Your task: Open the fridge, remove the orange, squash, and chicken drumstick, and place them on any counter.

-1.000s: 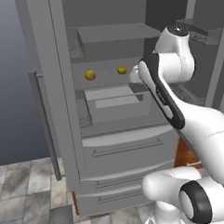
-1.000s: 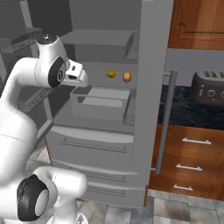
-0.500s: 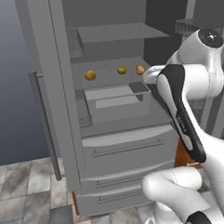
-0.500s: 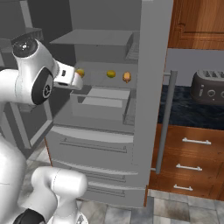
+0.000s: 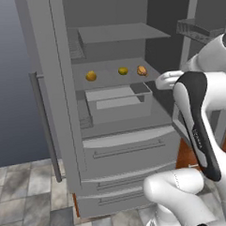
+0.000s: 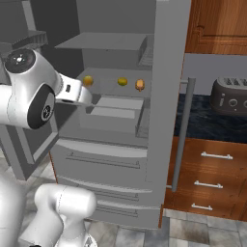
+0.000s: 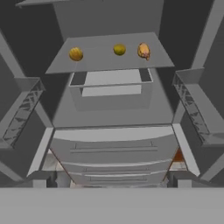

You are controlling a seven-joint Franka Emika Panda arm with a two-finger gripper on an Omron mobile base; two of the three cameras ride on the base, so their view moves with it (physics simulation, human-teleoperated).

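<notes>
Swinging back from the shelf, the arm had pulled away since the earlier pictures, so that all three foods lay uncovered in the fridge [image 5: 63, 113], whose doors stood wide open. On the middle shelf [image 7: 100, 61], from left to right in the hand view, sat the orange [image 7: 75, 54], the small yellow-green squash [image 7: 119, 49] and the chicken drumstick [image 7: 143, 50], each well apart from its neighbour. The gripper [image 6: 82, 96] hung in front of the shelf with its fingers spread fully and nothing between them. To do this step well, it probably needed to level with the shelf, line up squarely on one piece, and reach in below the upper shelf before closing.
</notes>
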